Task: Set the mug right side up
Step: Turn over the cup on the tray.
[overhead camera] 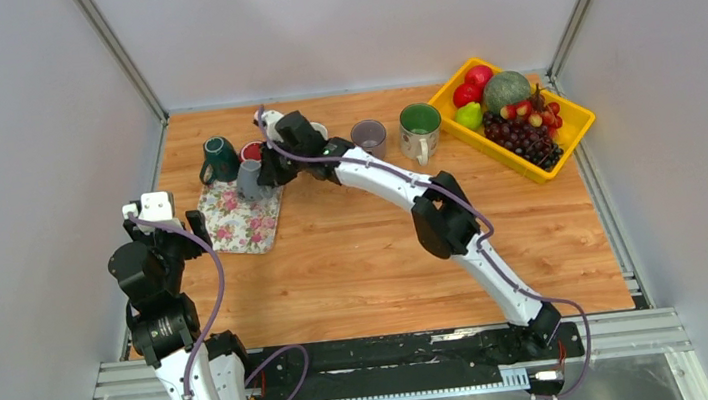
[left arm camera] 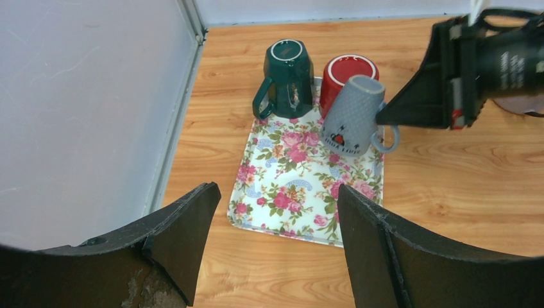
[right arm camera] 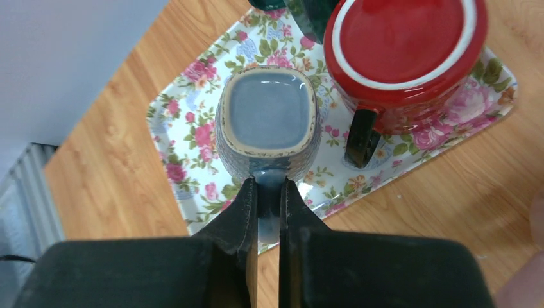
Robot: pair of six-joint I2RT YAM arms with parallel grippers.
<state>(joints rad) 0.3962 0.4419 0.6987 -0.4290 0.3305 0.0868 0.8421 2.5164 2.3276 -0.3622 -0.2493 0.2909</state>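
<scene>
A grey-blue mug [right arm camera: 269, 122] hangs upside down just above the floral tray [right arm camera: 186, 122], its base facing up. My right gripper [right arm camera: 268, 186] is shut on the mug's handle [right arm camera: 269, 212], pinched between both fingers. From the left wrist view the grey mug [left arm camera: 351, 115] looks slightly tilted, with the right gripper [left arm camera: 385, 117] at its handle. In the top view the mug [overhead camera: 249, 179] hangs over the tray's far right corner. My left gripper [left arm camera: 277, 212] stands open above the bare table, just left of the tray, holding nothing.
An upside-down red mug [right arm camera: 404, 58] and a dark green mug [left arm camera: 287, 77] stand on the tray beside the grey one. Three upright mugs [overhead camera: 420, 130] stand further right. A yellow crate of fruit [overhead camera: 512, 117] fills the back right corner. Walls close in left and right.
</scene>
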